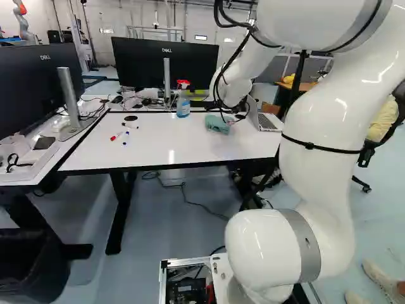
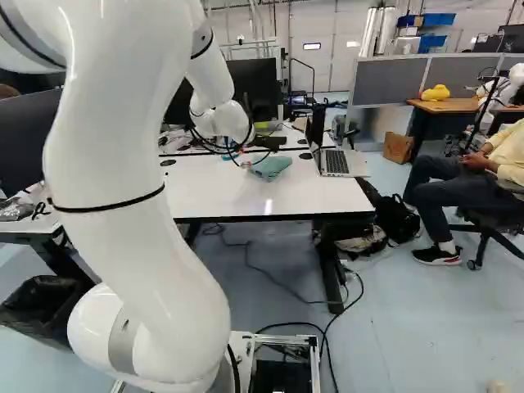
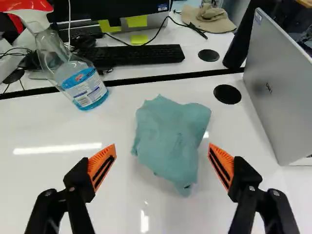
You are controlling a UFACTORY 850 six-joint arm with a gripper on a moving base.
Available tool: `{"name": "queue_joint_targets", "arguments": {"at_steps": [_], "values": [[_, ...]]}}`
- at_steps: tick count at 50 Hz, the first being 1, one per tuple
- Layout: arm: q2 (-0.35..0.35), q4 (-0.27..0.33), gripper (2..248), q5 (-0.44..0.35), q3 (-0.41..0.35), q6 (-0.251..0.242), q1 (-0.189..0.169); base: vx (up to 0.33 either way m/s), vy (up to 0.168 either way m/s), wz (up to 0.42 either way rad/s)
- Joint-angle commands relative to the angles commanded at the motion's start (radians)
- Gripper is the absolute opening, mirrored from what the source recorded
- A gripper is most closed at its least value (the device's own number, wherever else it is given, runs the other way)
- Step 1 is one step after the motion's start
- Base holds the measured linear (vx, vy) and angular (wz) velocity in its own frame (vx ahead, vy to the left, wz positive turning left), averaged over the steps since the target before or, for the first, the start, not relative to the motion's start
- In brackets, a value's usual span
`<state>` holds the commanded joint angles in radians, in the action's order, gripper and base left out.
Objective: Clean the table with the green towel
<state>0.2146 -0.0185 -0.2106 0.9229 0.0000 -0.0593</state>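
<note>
It's a big room with a pale floor, and a shiny white counter stands in front of the arm. The green towel lies in a crumpled heap on the counter, close to its far edge, right of the middle. The jaws are wide open, with orange pads on both sides of the towel, holding nothing. A spray bottle stands left of it by the far edge, and an open laptop sits near the far right corner. Some pens lie over toward the left edge. I'd say the job has hardly begun: the arm has reached the towel, but grabbing it and all the wiping are left to do.
</note>
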Motion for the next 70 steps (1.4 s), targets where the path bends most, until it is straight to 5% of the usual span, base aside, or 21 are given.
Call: {"name": "queue_joint_targets", "arguments": {"at_steps": [39, 70], "values": [[-0.253, 0.009, 247, -0.339, -0.428, 0.000, 0.030, 0.000, 0.000, 0.000], [-0.396, 0.015, 247, -0.531, -0.670, 0.000, 0.048, 0.000, 0.000, 0.000]]}}
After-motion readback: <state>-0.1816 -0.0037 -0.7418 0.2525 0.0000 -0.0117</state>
